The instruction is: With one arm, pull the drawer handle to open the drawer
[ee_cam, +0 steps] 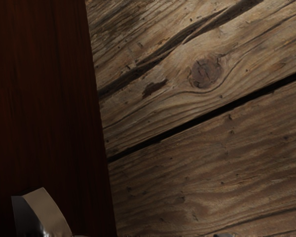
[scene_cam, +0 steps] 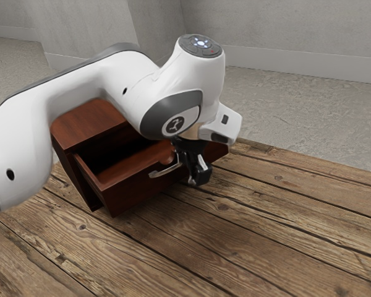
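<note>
A dark red-brown wooden cabinet (scene_cam: 86,127) stands on the plank table, and its drawer (scene_cam: 120,176) is slid out so that the hollow inside shows. A silver bar handle (scene_cam: 165,169) sits on the drawer front. My black gripper (scene_cam: 197,179) hangs at the end of the handle nearer the exterior view's right, just off the drawer's corner. Its fingers stand slightly apart, open, with nothing seen between them. In the wrist view the drawer front (ee_cam: 44,108) is a dark panel beside the hand, and a piece of the silver handle (ee_cam: 39,212) shows off to one side of the gripper.
The table (scene_cam: 278,223) is made of rough wooden planks with dark gaps and knots (ee_cam: 205,72). It stretches bare toward the exterior view's right and front. Behind it lie a grey carpeted floor (scene_cam: 309,105) and pale walls. My white arm covers part of the cabinet.
</note>
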